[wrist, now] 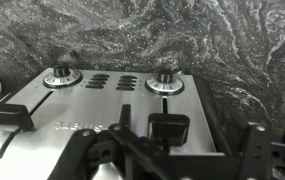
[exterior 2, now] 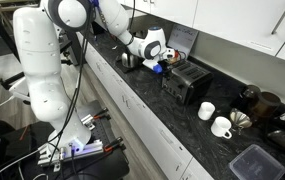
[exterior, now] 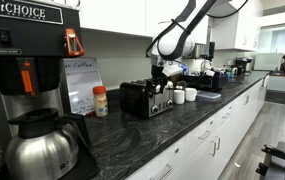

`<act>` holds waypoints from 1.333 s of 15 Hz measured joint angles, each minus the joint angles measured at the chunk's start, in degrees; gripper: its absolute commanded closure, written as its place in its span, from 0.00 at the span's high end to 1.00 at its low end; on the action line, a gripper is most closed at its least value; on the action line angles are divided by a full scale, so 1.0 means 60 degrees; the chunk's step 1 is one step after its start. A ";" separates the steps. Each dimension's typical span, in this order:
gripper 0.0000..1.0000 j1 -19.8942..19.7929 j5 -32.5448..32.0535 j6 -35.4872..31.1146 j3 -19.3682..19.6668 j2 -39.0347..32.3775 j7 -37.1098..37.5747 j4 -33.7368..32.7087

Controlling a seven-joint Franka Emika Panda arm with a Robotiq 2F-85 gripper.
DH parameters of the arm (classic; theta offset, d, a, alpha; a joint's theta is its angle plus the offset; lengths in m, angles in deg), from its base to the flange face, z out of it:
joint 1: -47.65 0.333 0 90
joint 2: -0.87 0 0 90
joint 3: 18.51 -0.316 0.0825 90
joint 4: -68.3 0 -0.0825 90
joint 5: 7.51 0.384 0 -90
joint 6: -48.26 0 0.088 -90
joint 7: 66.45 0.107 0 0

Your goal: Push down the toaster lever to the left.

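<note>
The toaster (exterior: 142, 99) is black and boxy with a chrome end face and stands on the dark stone counter; it also shows in the exterior view from the opposite end (exterior 2: 188, 82). In the wrist view its chrome face (wrist: 102, 105) carries two knobs and two dark levers: one lever at the left (wrist: 12, 117) and one at the right (wrist: 167, 128). My gripper (wrist: 187, 140) is open, close in front of the chrome face, with the right lever between its fingers. It shows at the toaster's end in both exterior views (exterior: 162, 74) (exterior 2: 159, 63).
A big black coffee machine (exterior: 27, 60) with a steel carafe (exterior: 40, 145) fills the near counter. White mugs (exterior: 185, 95) (exterior 2: 215, 120) stand beside the toaster. A small bottle (exterior: 101, 101) and a paper sign stand by the wall. The counter edge runs along the cabinets.
</note>
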State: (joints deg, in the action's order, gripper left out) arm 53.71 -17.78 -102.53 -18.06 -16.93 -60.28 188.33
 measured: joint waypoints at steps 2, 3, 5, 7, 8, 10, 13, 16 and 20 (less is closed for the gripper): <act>0.44 -0.0001 0.0000 -0.0006 0.0000 -0.0051 -0.0019 -0.0030; 0.38 -0.0001 0.0001 -0.0008 0.0000 -0.0079 -0.0024 -0.0046; 0.24 -0.0003 0.0001 -0.0010 0.0001 -0.0105 -0.0027 -0.0060; 0.12 -0.0065 0.0001 -0.0010 0.0025 -0.0103 -0.0040 -0.0066; 0.12 -0.0088 0.0003 -0.0010 0.0026 -0.0104 -0.0056 -0.0066; 0.12 -0.0086 0.0006 -0.0010 0.0020 -0.0104 -0.0062 -0.0065; 0.12 -0.0092 0.0030 -0.0010 0.0020 -0.0103 -0.0062 -0.0055; 0.12 -0.0101 0.0120 -0.0078 0.0020 -0.0103 -0.0063 -0.0012; 0.12 -0.0133 0.0380 -0.0451 0.0020 -0.0139 -0.0210 0.0163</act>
State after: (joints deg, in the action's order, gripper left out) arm 52.91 -15.50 -105.23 -17.94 -17.76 -61.54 189.31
